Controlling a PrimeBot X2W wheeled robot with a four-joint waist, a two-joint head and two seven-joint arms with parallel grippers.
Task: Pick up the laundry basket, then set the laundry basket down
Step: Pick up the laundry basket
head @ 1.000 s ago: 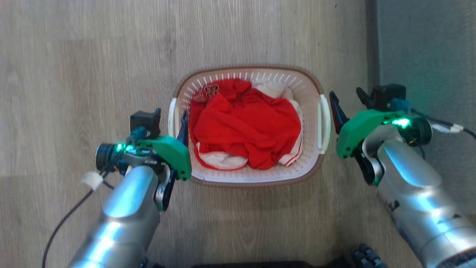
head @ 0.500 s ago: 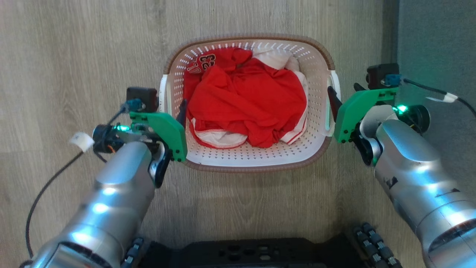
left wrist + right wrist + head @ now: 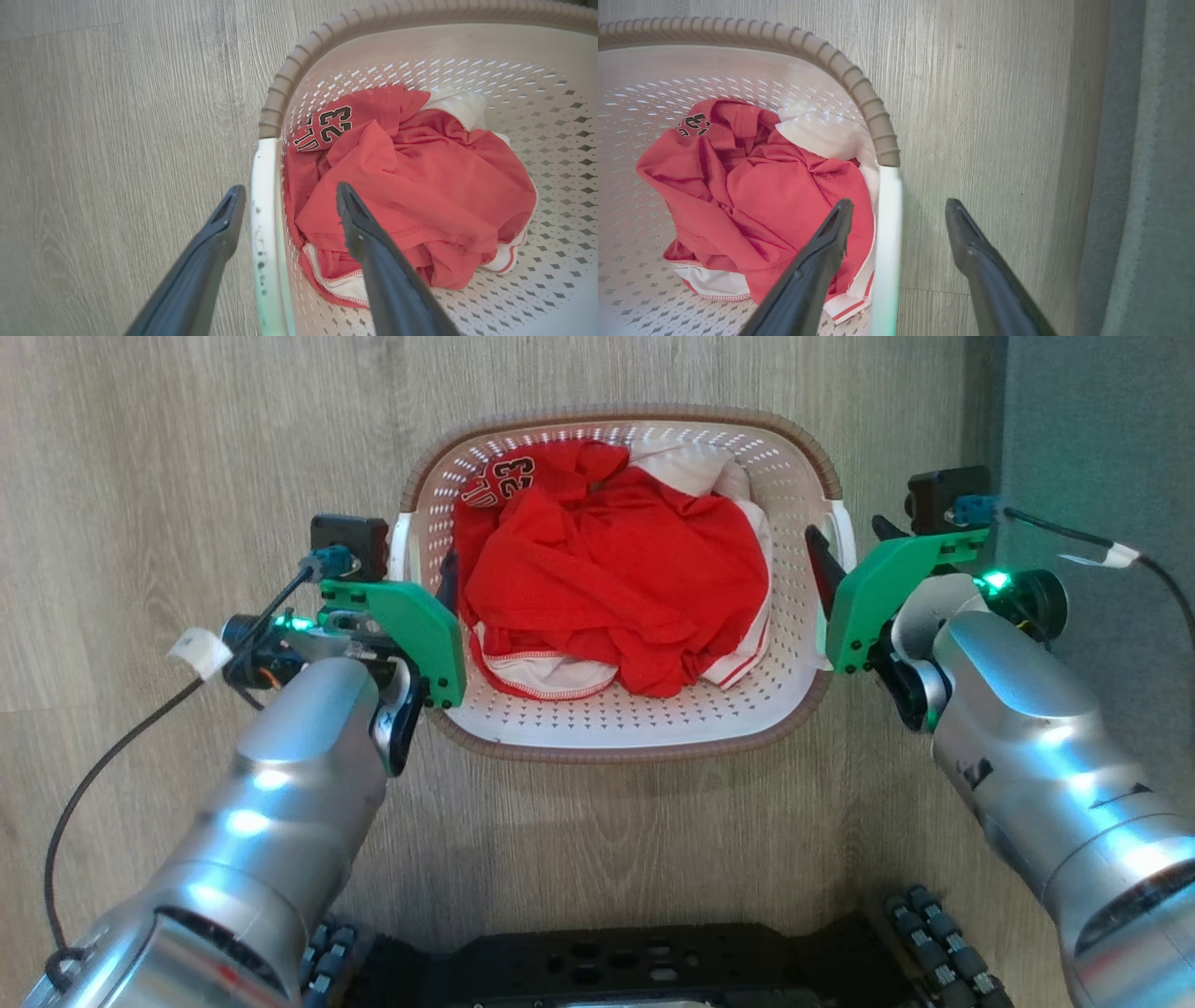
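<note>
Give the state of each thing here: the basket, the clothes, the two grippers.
laundry basket: upright on the floor, filled, not gripped.
red shirt: crumpled, inside the basket.
left gripper: open, one finger on each side of the left handle.
right gripper: open, one finger on each side of the right handle.
</note>
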